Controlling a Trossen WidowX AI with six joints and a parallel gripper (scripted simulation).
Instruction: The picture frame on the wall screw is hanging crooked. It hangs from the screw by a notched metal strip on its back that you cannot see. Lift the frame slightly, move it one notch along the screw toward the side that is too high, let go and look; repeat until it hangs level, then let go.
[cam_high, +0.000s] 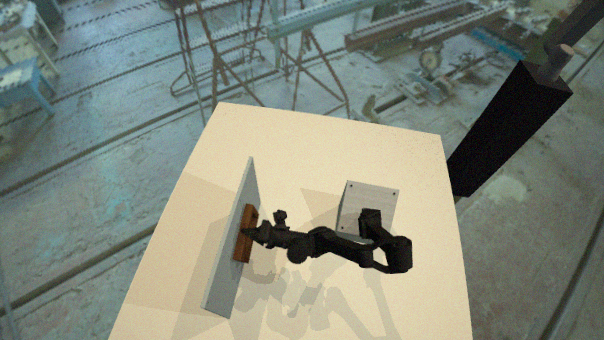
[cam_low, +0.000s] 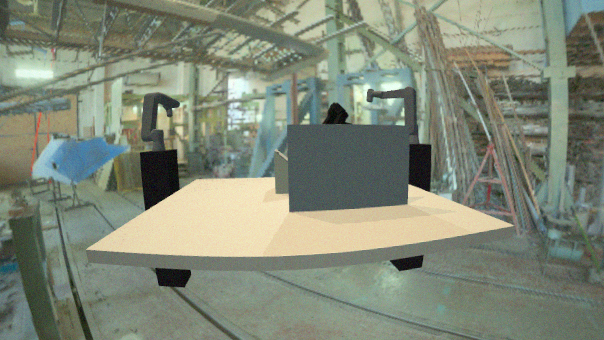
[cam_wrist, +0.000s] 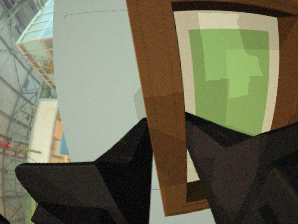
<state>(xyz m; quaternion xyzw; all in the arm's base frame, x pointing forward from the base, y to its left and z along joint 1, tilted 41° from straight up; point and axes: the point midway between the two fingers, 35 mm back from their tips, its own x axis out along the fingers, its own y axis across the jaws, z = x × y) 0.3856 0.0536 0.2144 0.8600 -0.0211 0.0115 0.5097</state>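
The brown wooden picture frame (cam_high: 243, 250) (cam_wrist: 155, 65), with a cream mount and green picture, is at the face of the upright grey wall panel (cam_high: 220, 290) (cam_low: 348, 167) (cam_wrist: 95, 75). My gripper (cam_high: 246, 231) (cam_wrist: 164, 121) is shut on the frame's side bar, the left one in the wrist view, with one finger outside it and one inside the opening. That bar slants in the wrist view, its lower end further right; whether the frame is level I cannot tell. The screw and notched strip are hidden behind the frame. The exterior view shows only the panel's back.
A pale grey block (cam_high: 371, 190) (cam_low: 281, 175) with dark dots at its corners stands behind the arm. The arm (cam_high: 345, 245) reaches across the pale table (cam_high: 325, 140) (cam_low: 215, 225) to the panel. Two other arms on black pillars (cam_low: 160, 175) (cam_low: 420, 165) stand beyond the table.
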